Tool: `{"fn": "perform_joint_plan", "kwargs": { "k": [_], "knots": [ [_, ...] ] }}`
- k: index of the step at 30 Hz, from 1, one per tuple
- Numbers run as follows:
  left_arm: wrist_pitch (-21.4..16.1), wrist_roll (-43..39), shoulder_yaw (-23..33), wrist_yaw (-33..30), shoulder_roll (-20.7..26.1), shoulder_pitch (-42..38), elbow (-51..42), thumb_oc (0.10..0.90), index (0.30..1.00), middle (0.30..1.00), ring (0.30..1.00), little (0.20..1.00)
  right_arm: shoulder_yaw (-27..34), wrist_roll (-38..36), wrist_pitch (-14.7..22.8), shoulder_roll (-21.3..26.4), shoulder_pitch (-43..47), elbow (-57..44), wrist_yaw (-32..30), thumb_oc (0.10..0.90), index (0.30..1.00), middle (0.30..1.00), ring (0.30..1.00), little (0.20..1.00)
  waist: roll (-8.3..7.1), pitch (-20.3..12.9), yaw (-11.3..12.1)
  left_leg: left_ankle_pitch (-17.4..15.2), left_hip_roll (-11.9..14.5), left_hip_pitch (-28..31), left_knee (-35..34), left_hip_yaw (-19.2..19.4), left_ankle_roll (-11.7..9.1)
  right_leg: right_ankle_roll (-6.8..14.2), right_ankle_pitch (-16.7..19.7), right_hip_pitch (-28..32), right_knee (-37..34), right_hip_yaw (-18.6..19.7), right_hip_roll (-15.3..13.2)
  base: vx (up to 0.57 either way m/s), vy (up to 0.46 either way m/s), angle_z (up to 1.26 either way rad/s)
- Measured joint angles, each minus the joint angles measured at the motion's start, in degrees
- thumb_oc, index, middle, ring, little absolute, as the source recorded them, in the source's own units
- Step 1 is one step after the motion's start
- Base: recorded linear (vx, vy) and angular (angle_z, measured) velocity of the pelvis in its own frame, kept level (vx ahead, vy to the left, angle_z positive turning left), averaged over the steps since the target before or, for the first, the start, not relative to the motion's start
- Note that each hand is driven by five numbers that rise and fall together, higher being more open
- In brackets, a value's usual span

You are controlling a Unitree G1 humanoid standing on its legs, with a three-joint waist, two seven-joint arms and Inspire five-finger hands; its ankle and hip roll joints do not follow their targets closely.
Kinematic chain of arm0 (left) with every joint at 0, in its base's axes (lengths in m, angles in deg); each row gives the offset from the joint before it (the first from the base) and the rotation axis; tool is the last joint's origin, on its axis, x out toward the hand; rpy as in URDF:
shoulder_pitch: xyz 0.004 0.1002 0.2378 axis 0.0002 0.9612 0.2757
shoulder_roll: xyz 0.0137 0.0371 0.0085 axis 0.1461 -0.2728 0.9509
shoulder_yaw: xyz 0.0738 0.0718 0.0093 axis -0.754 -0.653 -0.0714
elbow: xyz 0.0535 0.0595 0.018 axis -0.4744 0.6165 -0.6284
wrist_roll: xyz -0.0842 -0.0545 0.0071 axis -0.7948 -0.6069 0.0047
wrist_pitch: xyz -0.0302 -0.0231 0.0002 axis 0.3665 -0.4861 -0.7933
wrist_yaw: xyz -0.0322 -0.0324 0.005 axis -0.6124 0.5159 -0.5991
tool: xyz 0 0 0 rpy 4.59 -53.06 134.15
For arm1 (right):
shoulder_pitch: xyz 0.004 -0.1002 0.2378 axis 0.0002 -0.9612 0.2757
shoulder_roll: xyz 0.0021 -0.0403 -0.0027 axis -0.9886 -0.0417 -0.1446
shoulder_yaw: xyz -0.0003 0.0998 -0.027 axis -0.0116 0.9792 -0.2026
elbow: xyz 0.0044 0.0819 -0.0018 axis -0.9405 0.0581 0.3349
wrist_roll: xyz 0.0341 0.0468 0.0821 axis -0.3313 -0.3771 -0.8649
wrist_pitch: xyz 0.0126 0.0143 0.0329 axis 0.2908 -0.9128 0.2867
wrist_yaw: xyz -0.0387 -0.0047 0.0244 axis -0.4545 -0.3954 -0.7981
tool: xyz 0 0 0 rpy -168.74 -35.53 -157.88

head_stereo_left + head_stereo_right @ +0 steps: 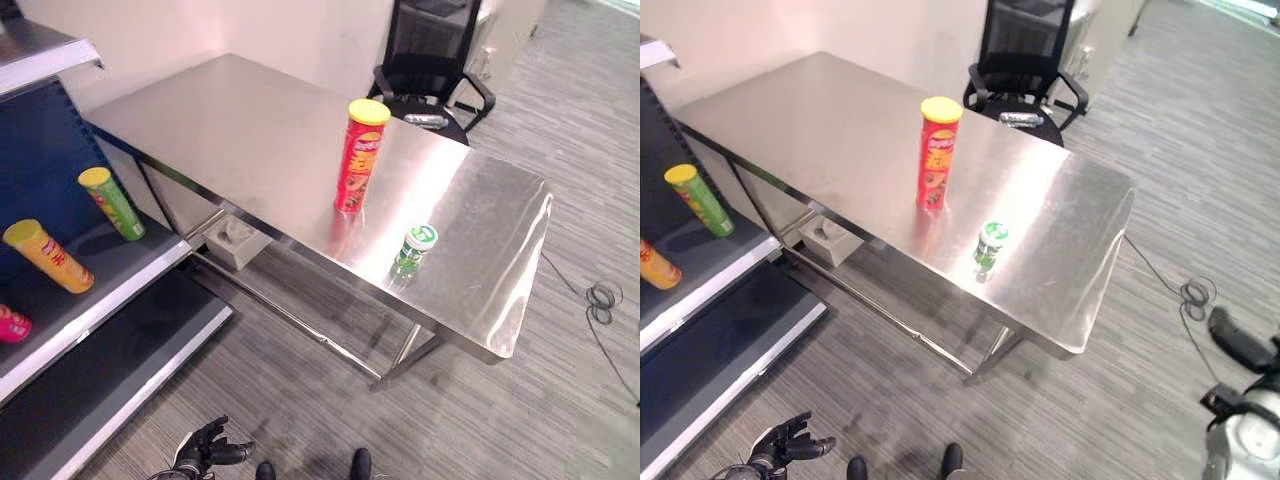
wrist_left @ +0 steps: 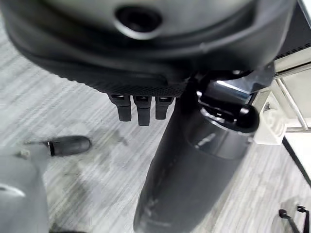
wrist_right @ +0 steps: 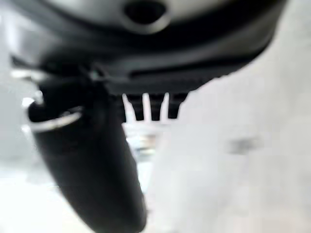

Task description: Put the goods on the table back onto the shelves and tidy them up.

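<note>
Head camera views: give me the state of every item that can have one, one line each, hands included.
Red chip can: upright on the steel table, yellow lid on.
Small green-lidded bottle: upright on the table, closed.
Green chip can: upright on the shelf.
Orange chip can: upright on the shelf.
Left hand: open, empty, low over the floor.
Right hand: open, empty.

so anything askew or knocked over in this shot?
No: on the shelf, the green tube and the orange tube stand upright. On the table, the red tube and small green tub stand upright.
</note>
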Motion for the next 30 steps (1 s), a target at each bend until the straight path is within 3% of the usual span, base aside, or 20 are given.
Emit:
{"fn": "perform_joint_plan", "kwargs": {
  "k": [2, 4, 6, 10, 11, 14, 19, 21, 30],
  "knots": [
    [0.0, 0.1, 0.0, 0.1, -1.4, 1.0, 3.3, 0.8, 0.9, 0.9, 0.9, 0.9, -1.6, -1.8, 1.2, 0.2, 1.3, -18.8, 1.2, 0.8, 0.9, 0.9, 0.9, 0.9, 0.53, -0.3, -0.4, -0.3, 0.0, -0.1, -0.1, 0.1, -0.3, 0.2, -0.2, 0.1, 0.0, 0.0, -0.1, 0.03, 0.024, -0.08],
    [0.2, 0.2, -0.1, 0.5, -1.4, 2.4, 3.4, 0.8, 0.9, 0.9, 0.9, 0.9, -6.9, -2.5, 6.0, 2.0, 3.7, -25.6, 4.7, 0.8, 0.9, 0.9, 0.9, 0.9, -0.17, -0.9, -0.7, -0.2, 0.1, 0.1, 0.0, 0.2, -0.3, 0.2, -0.2, 0.2, 0.0, 0.1, 0.0, 0.01, 0.007, -0.02],
    [0.1, 0.8, -0.1, 1.0, -0.8, 3.1, 3.7, 0.8, 0.9, 0.9, 0.9, 0.9, -12.6, -2.6, 8.4, 4.6, 6.5, -25.2, 8.7, 0.8, 0.9, 0.9, 0.9, 0.9, -1.7, -1.8, 0.9, -0.2, 0.2, -0.3, 0.0, 0.0, -0.4, 0.5, -0.3, 0.2, 0.0, -0.5, 0.1, 0.01, 0.007, 0.14],
    [0.1, 1.1, -0.2, 1.3, 0.2, 3.0, 2.5, 0.8, 0.9, 0.9, 0.9, 0.9, -18.1, -5.8, 7.4, -0.5, 9.9, -18.9, 12.6, 0.8, 0.9, 0.9, 0.9, 0.9, -4.33, -3.7, 4.6, 0.3, 0.1, -0.8, 0.2, -1.3, -0.3, 0.5, -0.4, 0.0, 0.0, -1.3, -0.1, 0.0, 0.006, 0.2],
    [0.1, 1.0, -0.2, 1.3, 0.2, 3.1, 2.5, 0.8, 0.9, 0.9, 0.9, 0.9, -22.4, -6.1, 4.8, 0.0, 9.9, -18.5, 14.0, 0.8, 0.9, 0.9, 0.9, 0.9, -4.3, -3.6, 4.6, 0.4, -0.4, -1.0, 0.2, -1.9, -0.2, 0.5, -0.4, 0.1, 0.0, -2.2, -0.4, -0.01, 0.007, 0.21],
    [0.1, 1.1, 0.0, 1.3, 0.3, 3.0, 2.5, 0.8, 0.9, 0.9, 0.9, 0.9, -27.8, -6.0, 2.3, 0.1, 8.7, -18.7, 18.4, 0.8, 0.9, 0.9, 0.9, 0.9, -3.63, -3.2, 4.7, 0.4, -0.8, -1.2, 0.2, -2.1, 0.0, 0.6, -0.3, 0.1, 0.0, -2.3, -1.0, 0.0, -0.001, 0.08],
    [-0.5, 1.0, 0.6, 1.4, -0.3, 3.5, 1.2, 0.8, 0.9, 0.9, 0.9, 0.9, -28.2, -4.5, -0.9, 0.2, 5.9, -18.5, 20.3, 0.8, 0.9, 0.9, 0.9, 0.9, -0.29, -0.7, 5.1, 0.4, -0.8, -1.3, 0.2, -2.3, 0.0, 0.6, -0.3, 0.1, 0.0, -2.6, -1.0, 0.0, 0.0, 0.0],
    [-0.7, 1.0, 1.5, 1.5, -0.8, 3.5, 1.2, 0.8, 0.9, 0.9, 0.9, 0.9, -28.2, -2.2, -1.8, 1.0, 4.8, -18.4, 20.3, 0.8, 0.9, 0.9, 0.9, 0.9, 0.23, -0.2, 4.8, 0.4, -0.7, -1.4, 0.2, -2.8, -0.1, 0.6, -0.3, 0.1, 0.0, -3.0, -0.8, 0.0, -0.004, 0.07],
    [-0.8, 1.1, 1.8, 1.6, -0.9, 3.4, 1.3, 0.8, 0.9, 0.9, 0.9, 0.9, -22.9, 1.5, -2.2, -1.0, 3.8, -18.4, 18.7, 0.8, 0.9, 0.9, 0.9, 0.9, -0.21, 0.3, 4.1, 0.5, -0.6, -1.9, 0.2, -3.5, -0.1, 0.8, -0.5, 0.1, 0.0, -4.2, -0.8, 0.0, -0.007, 0.05]
  ]
}}
